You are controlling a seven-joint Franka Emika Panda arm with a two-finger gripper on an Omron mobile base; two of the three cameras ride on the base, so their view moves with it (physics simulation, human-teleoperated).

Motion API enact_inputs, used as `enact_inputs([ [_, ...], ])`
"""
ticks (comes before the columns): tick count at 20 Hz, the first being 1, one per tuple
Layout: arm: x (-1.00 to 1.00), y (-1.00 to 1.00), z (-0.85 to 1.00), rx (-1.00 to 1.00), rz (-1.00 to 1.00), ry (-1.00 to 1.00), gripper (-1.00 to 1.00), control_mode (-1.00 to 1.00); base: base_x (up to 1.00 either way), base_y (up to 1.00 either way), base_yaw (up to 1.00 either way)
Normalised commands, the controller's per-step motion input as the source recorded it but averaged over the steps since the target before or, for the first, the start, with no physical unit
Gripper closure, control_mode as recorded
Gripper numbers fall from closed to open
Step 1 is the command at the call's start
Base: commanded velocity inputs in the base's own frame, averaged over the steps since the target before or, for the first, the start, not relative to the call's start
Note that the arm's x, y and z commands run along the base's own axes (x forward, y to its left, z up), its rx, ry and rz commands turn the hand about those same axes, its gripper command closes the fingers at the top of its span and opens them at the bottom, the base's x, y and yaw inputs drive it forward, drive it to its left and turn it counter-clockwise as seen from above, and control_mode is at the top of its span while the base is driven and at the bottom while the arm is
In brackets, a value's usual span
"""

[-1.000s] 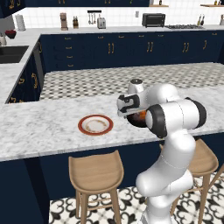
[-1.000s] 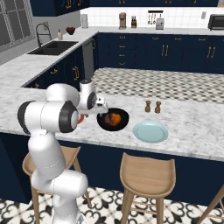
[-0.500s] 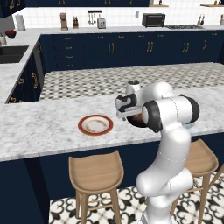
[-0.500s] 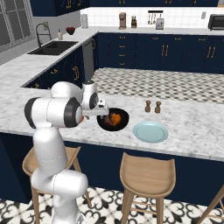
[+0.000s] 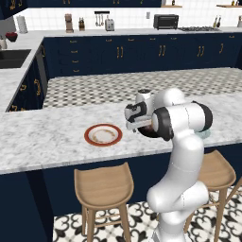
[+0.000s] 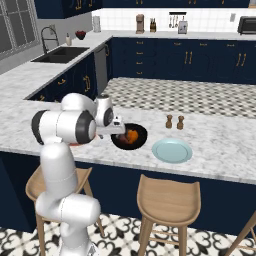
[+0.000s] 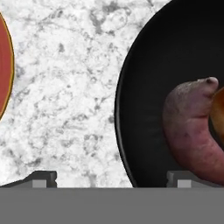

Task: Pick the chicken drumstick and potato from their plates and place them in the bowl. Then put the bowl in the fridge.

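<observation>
We are lowering our wide-open end effector (image 7: pixel 111 179) astride the rim of the glossy, probably slippery, stiff bowl (image 7: pixel 131 87), holding the potato (image 7: pixel 192 127).

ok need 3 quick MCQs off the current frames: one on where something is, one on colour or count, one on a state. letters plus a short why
1. Where is the potato?
A. On the red-rimmed plate
B. In the black bowl
C. On the blue-green plate

2. What colour is the rim of the plate to the left of the arm in the left base view?
A. Red-brown
B. Yellow
C. Black

3. What state is the pale blue-green plate in?
A. Holding the drumstick
B. Stacked under the bowl
C. Bare, nothing on it

Answers:
1 B: in the hand view the potato lies inside the black bowl, with the gripper open astride the bowl's rim.
2 A: the red-rimmed plate shows a red-brown ring round a pale centre.
3 C: the blue-green plate sits bare on the counter; the chicken drumstick shows orange in the bowl.
</observation>
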Motion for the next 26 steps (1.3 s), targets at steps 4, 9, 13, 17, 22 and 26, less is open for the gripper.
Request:
enact_inputs([
  [4, 0.02, -0.02, -0.26, 0.00, 0.02, 0.00, -1.00, -1.00, 0.00, 0.00, 0.00],
  [9, 0.06, 0.00, -0.20, 0.00, 0.02, 0.00, -1.00, -1.00, 0.00, 0.00, 0.00],
  [13, 0.20, 0.00, -0.13, 0.00, 0.03, 0.00, -1.00, -1.00, 0.00, 0.00, 0.00],
  [17, 0.20, 0.00, -0.12, 0.00, 0.03, 0.00, -1.00, -1.00, 0.00, 0.00, 0.00],
  [22, 0.09, -0.01, -0.13, 0.00, 0.03, 0.00, 1.00, -1.00, 0.00, 0.00, 0.00],
  [26, 0.00, -0.11, -0.06, 0.00, 0.00, -0.06, 1.00, -1.00, 0.00, 0.00, 0.00],
])
